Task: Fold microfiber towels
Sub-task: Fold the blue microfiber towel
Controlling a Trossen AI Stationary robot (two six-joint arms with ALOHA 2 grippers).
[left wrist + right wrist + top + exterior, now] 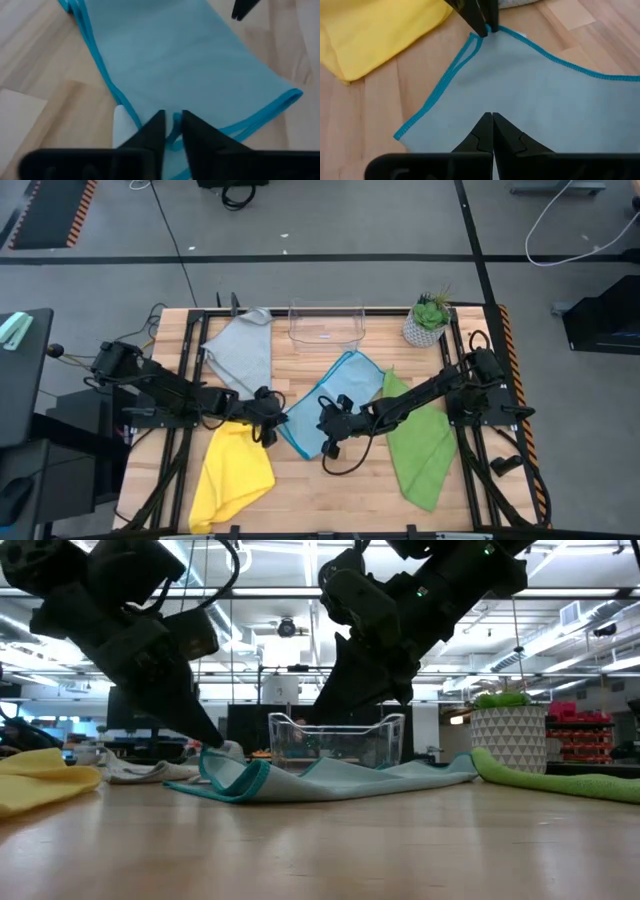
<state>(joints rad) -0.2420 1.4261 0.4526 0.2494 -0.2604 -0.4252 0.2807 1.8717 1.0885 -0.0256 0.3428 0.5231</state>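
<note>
Blue towel [335, 402] lies mid-table btwn yellow [232, 473] & green [420, 442]. Your left gripper [171, 131] is pinching its teal hem, jaws narrow. Right gripper [492, 129] is closed w/ nothing in it, tips over the cloth.

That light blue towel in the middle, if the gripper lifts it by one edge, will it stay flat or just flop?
Probably flop: the light blue towel already curls over where the left gripper pinches its edge. It likely weighs little, lying thin on the table. It may drag rather than slide.
</note>
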